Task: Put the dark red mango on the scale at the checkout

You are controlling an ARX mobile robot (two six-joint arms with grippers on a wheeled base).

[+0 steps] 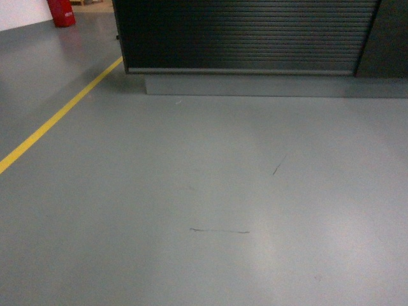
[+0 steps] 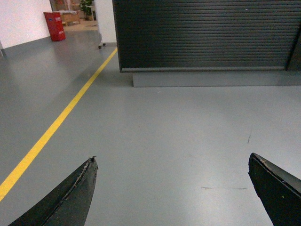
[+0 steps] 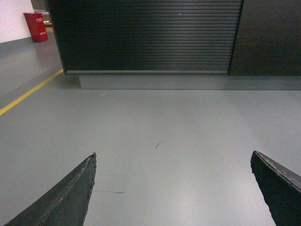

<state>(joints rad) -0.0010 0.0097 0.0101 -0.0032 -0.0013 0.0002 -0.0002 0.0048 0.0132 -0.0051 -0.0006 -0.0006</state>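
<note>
The checkout (image 1: 242,35) is a black counter with a front of horizontal ribbed slats, standing ahead across the grey floor; only its front shows (image 2: 202,33) (image 3: 146,35). The dark red mango and the scale are out of view. My left gripper (image 2: 172,162) is open above bare floor, its two dark fingers wide apart with nothing between them. My right gripper (image 3: 173,160) is open in the same way, empty, pointing toward the counter. Neither gripper appears in the head view.
A yellow floor line (image 1: 57,118) runs diagonally on the left toward the counter's left corner. A red bin (image 1: 61,11) stands far back left. A grey plinth (image 1: 274,86) runs under the counter. A dark panel (image 3: 268,37) adjoins the counter's right side.
</note>
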